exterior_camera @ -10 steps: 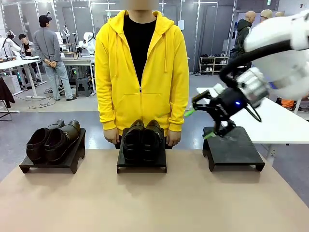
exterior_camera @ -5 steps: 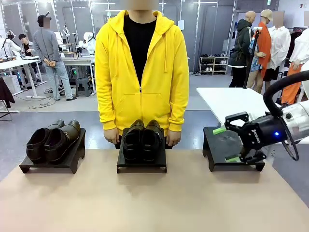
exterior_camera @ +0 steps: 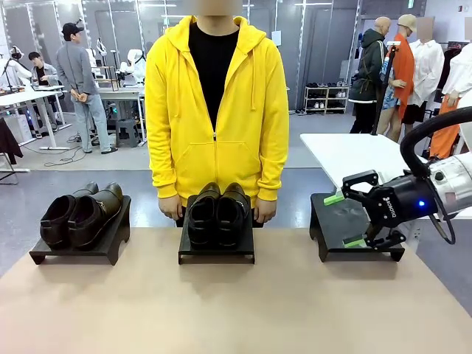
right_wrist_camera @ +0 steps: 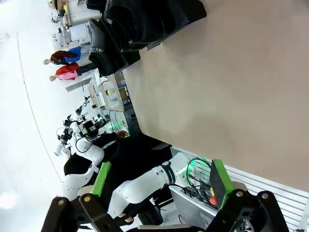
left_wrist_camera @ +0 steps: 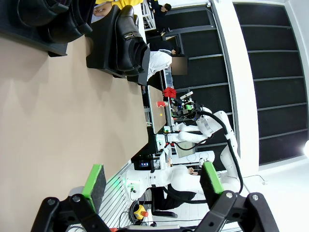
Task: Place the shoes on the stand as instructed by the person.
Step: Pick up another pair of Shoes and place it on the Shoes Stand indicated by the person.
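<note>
Front view: three black stands in a row across the table's far half. Brown pair (exterior_camera: 80, 214) on the left stand (exterior_camera: 77, 251), toes toward 1 o'clock, long axes slanted. Black pair (exterior_camera: 217, 212) on the middle stand (exterior_camera: 216, 252), toes toward 12 o'clock, long axes running near to far, side by side and touching. Right stand (exterior_camera: 354, 230) bare. Person (exterior_camera: 215, 110) at 12 o'clock behind the middle stand, a hand (exterior_camera: 263, 210) at each side of it. Right gripper (exterior_camera: 344, 220) hanging over the bare stand, fingers parted and holding nothing, green pads (exterior_camera: 334, 198) pointing toward 9 o'clock. From that gripper, black pair off at 9 o'clock, near; brown pair farther the same way, well apart. By judgement, right arm the nearer one to the black pair, and a grasp across a shoe's narrow width the likely need, since the long axis runs toward the camera. Both pairs glossy, low-heeled, smooth leather, likely slippery under the pads.

Left wrist view: left gripper (left_wrist_camera: 152, 181) spread wide, nothing between the pads, off the table's edge. Black pair (left_wrist_camera: 126, 36) at 11 o'clock, well apart, seen sideways on its stand; brown pair (left_wrist_camera: 53, 17) at the top left corner.

Right wrist view: right gripper (right_wrist_camera: 159, 181) likewise spread and empty. Black pair (right_wrist_camera: 145, 17) at 12 o'clock across bare tabletop, brown pair (right_wrist_camera: 108, 53) just beyond at 11 o'clock
</note>
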`<state>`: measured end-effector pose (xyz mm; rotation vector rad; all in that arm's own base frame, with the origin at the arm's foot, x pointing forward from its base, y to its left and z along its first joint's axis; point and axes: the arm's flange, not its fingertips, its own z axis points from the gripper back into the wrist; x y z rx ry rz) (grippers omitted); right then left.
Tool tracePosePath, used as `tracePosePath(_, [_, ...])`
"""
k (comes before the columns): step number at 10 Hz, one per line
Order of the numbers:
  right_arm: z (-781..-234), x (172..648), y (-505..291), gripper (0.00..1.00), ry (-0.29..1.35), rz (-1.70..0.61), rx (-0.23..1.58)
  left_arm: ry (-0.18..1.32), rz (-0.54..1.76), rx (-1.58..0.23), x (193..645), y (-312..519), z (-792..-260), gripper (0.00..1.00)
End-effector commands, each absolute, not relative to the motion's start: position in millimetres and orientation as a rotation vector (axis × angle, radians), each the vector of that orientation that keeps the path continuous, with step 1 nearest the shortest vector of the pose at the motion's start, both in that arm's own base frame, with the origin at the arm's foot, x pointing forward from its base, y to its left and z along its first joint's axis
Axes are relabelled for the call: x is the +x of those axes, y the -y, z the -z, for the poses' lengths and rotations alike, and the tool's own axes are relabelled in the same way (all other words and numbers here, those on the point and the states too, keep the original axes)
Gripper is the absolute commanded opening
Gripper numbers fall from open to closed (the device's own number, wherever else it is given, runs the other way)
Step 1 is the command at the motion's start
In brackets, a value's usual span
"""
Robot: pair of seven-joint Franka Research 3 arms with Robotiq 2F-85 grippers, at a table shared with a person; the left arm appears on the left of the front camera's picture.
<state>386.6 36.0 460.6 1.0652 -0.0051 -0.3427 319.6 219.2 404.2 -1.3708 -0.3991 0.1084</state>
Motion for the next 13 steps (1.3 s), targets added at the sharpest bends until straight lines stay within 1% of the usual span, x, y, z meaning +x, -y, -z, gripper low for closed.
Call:
tracePosePath(1, [-462,389,-36,1.00,0.003,0.340,1.075,0.406,-0.095,-1.380,316,-218,-405,1.00])
tracePosePath(3, [-461,387,-36,1.00,0.005,0.343,1.065,0.406,-0.095,-1.380,316,-218,-405,1.00])
tracePosePath(6, [-449,375,43,1.00,0.084,0.386,1.156,0.406,-0.095,-1.380,316,-218,-405,1.00])
tracePosePath(7, [-439,371,79,1.00,0.107,0.357,1.194,0.406,-0.095,-1.380,316,-218,-405,1.00])
tracePosePath(8, [-431,370,112,1.00,0.102,0.352,1.289,0.406,-0.095,-1.380,316,-218,-405,1.00])
tracePosePath(11, [-395,356,196,1.00,0.114,0.336,1.495,0.406,-0.095,-1.380,316,-218,-405,1.00])
tracePosePath(13, [-371,351,223,1.00,0.124,0.371,1.526,0.406,-0.095,-1.380,316,-218,-405,1.00])
